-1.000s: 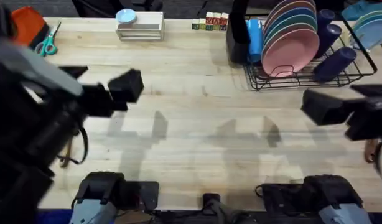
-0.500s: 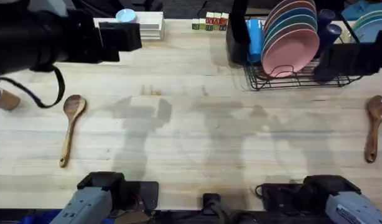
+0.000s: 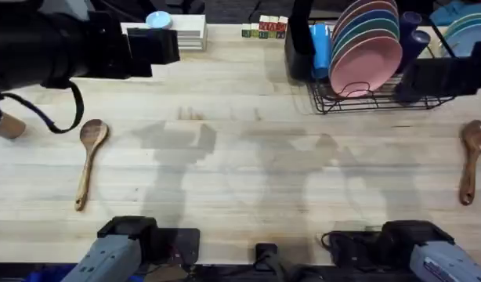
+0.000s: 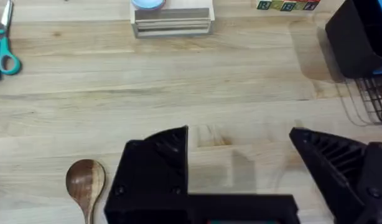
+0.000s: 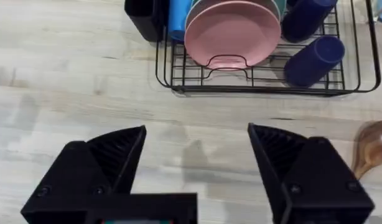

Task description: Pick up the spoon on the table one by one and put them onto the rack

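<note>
Desk: pale matt wood planks. Both spoons: wood, apparently smooth. Rack: black wire, probably coated metal.

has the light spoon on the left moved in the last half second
No. The light spoon lies in the same spot on the table, with its bowl toward the white box.

Open claw over table, spoon, teal scissors

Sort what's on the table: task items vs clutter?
Task items: light spoon, darker spoon, both lying on the table; black wire rack with its utensil holder.

Clutter: teal scissors, white stacked box, letter blocks, plates and blue cups already racked.
</note>
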Robot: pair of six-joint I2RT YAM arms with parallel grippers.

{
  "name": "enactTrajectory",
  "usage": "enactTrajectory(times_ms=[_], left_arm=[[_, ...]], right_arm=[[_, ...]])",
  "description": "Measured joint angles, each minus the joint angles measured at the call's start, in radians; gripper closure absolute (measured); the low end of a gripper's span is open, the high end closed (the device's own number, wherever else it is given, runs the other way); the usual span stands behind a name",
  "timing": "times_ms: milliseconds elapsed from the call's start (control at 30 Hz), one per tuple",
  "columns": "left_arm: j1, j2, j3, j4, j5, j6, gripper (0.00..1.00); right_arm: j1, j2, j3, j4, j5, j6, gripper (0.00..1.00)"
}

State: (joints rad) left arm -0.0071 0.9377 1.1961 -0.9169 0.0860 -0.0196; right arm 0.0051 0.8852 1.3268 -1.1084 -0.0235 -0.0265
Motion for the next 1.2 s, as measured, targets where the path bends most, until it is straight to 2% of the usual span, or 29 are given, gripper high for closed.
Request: enactTrajectory(times_ms=[133,200,367,467,500,667,833,1200], left_arm=[[0.0,0.0,0.0,0.0,0.0,0.0,0.008],[0.0,0.0,0.0,0.0,0.0,0.0,0.008],[0.0,0.0,0.0,0.0,0.0,0.0,0.008],[0.0,0.0,0.0,0.0,0.0,0.0,0.008],[0.0,0.0,0.0,0.0,0.0,0.0,0.008],[0.0,0.0,0.0,0.0,0.0,0.0,0.008],[0.0,0.0,0.0,0.0,0.0,0.0,0.008],[0.0,0.0,0.0,0.0,0.0,0.0,0.008]], right_arm=[[0.0,0.0,0.0,-0.015,0.001,0.0,0.008],[-0.014,0.0,0.0,-0.069,0.049,0.003,0.008],[-0.086,0.0,0.0,-0.089,0.08,0.004,0.008],[-0.164,0.0,0.0,-0.096,0.088,0.004,0.008],[-0.258,0.0,0.0,-0.1,0.092,0.004,0.008],[-0.452,0.0,0.0,-0.1,0.111,0.004,0.008],[-0.602,0.0,0.0,-0.095,0.117,0.004,0.008],[-0.678,0.0,0.0,-0.056,0.173,0.004,0.008]])
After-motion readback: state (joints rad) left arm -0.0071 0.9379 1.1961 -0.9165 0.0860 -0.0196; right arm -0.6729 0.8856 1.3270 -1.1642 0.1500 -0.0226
